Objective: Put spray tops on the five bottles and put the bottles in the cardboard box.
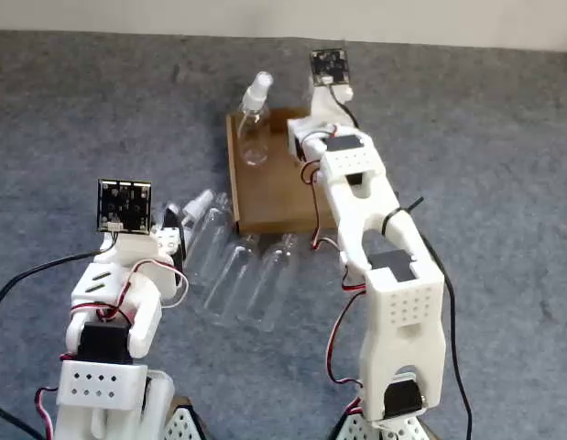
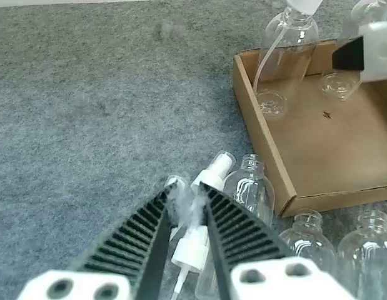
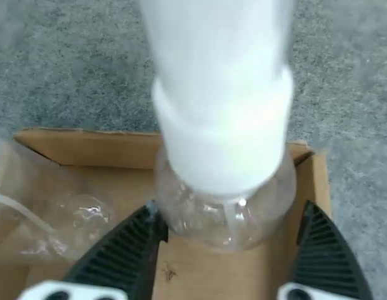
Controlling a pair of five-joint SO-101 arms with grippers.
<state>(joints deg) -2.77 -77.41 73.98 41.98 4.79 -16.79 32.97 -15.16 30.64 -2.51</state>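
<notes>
My left gripper [image 2: 185, 190] is low over the grey table and shut above a white spray top [image 2: 192, 240]. A second spray top [image 2: 213, 172] lies just beyond it. Three open clear bottles [image 1: 235, 273] lie side by side near the cardboard box [image 1: 265, 215], just right of that gripper [image 1: 178, 229]. In the box, one bottle with a spray top [image 1: 254, 124] stands upright. My right gripper [image 3: 231, 215] is over the box's far side, open around a second capped bottle [image 3: 224, 206] that stands on the box floor [image 3: 180, 275].
The shallow box has low walls [image 2: 262, 144], and the lying bottles [image 2: 249, 187] touch its near wall. Grey carpet-like table [image 1: 100, 110] stretches free to the left and far right. Loose cables [image 1: 439, 266] hang beside the right arm.
</notes>
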